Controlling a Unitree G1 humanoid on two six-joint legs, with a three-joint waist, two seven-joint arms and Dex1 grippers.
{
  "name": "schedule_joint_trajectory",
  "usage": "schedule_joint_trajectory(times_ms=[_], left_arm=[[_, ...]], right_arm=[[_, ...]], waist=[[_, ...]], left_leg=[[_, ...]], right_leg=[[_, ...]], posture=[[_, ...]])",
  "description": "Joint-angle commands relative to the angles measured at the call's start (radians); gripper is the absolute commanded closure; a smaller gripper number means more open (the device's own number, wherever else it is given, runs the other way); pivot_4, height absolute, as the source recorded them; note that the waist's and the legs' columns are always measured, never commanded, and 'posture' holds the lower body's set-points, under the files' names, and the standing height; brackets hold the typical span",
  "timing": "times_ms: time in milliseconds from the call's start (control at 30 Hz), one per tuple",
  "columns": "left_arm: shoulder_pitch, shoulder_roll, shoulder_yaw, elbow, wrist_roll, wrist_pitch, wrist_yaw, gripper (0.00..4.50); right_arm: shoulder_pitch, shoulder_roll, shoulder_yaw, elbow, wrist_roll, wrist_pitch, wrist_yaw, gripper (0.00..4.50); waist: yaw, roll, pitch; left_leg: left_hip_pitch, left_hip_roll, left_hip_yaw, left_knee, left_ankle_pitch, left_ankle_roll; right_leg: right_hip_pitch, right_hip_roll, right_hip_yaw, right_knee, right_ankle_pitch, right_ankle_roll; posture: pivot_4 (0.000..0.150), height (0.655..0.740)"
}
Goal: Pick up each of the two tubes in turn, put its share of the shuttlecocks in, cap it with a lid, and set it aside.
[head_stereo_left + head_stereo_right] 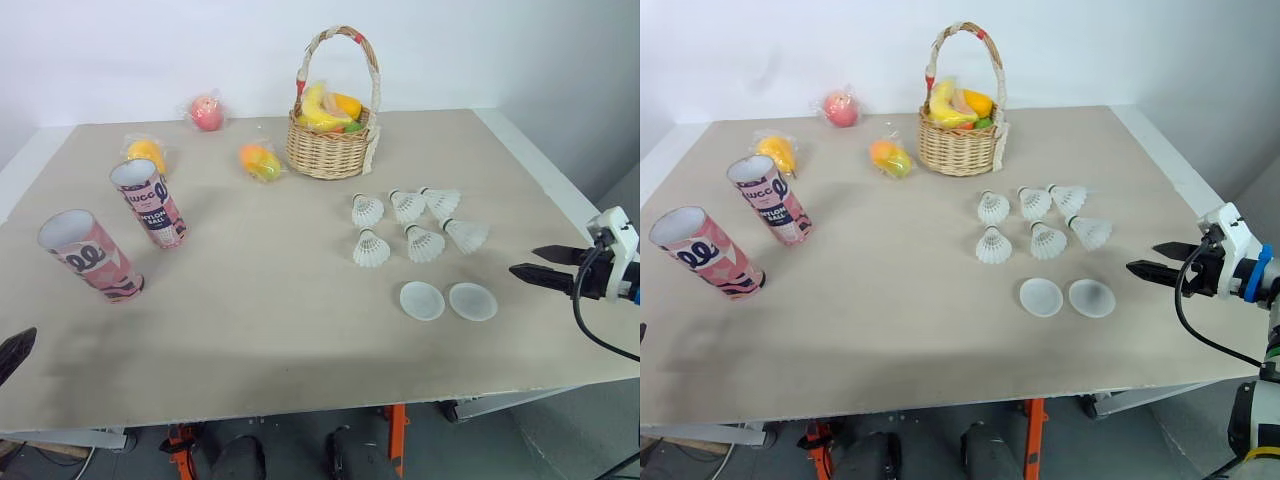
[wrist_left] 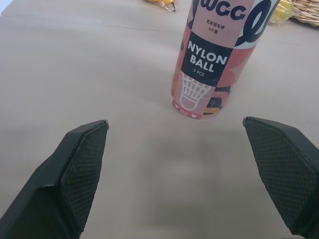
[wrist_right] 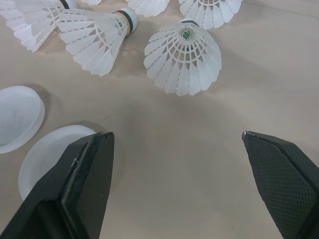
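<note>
Two pink tubes stand open-topped at the table's left, one (image 1: 88, 255) nearer the front and one (image 1: 148, 203) behind it. Several white shuttlecocks (image 1: 410, 225) lie right of centre, with two white lids (image 1: 421, 300) (image 1: 472, 301) side by side in front of them. My right gripper (image 1: 525, 260) hovers open to the right of the lids, holding nothing; its wrist view shows several shuttlecocks (image 3: 184, 57) and both lids (image 3: 50, 154) ahead. My left gripper (image 1: 15, 352) is at the front left edge, open (image 2: 174, 123), with a tube (image 2: 214, 64) standing ahead of it.
A wicker basket (image 1: 325, 155) of fruit stands at the back centre. Bagged fruit lies to the basket's left: a red one (image 1: 206, 112), a yellow one (image 1: 147, 152) and an orange one (image 1: 260, 161). The table's edge runs close by my right gripper.
</note>
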Motion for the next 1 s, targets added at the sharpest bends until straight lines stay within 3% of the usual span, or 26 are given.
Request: schedule_joint_trajectory(times_ms=[33,567,800,867,1000], left_arm=[[-0.010,0.024,0.030,0.000,-0.002,0.009,0.012,0.00],[0.023,-0.027,0.006,-0.068,0.027,0.032,0.054,0.00],[-0.029,-0.136,0.014,-0.096,-0.049,0.021,0.125,0.00],[-0.040,-0.166,0.029,-0.087,-0.110,0.003,0.069,0.00],[0.009,-0.192,-0.026,-0.093,0.065,-0.156,0.017,0.00]], right_arm=[[-0.007,-0.004,-0.014,-0.043,0.012,0.000,0.013,0.11],[0.055,0.069,-0.018,-0.238,0.076,0.076,0.043,0.11],[0.108,0.166,0.027,-0.587,0.188,0.281,0.060,0.11],[0.119,0.200,0.070,-0.725,0.230,0.359,0.064,0.11],[0.120,0.246,0.143,-0.948,0.316,0.485,0.065,0.11]], waist=[[0.000,0.000,0.000],[-0.001,0.000,0.000],[0.001,-0.001,0.000],[0.001,-0.002,0.000],[0.000,-0.004,0.000]], left_leg=[[0.000,0.000,0.000,0.000,0.000,0.000],[0.001,0.001,0.000,0.000,-0.001,-0.001],[0.000,0.001,-0.002,0.000,-0.001,-0.001],[0.000,0.001,-0.003,0.000,-0.001,-0.001],[0.000,0.003,-0.003,0.000,-0.002,-0.003]], right_leg=[[0.000,0.000,0.000,0.000,0.000,0.000],[0.001,0.000,0.000,0.000,-0.001,0.000],[0.002,0.001,-0.001,0.000,-0.001,0.001],[0.002,0.002,-0.002,0.000,-0.001,0.001],[0.002,0.002,-0.003,0.000,-0.001,0.000]], posture=[[0.150,0.7400],[0.150,0.7400],[0.150,0.7400],[0.150,0.7400],[0.150,0.7400]])
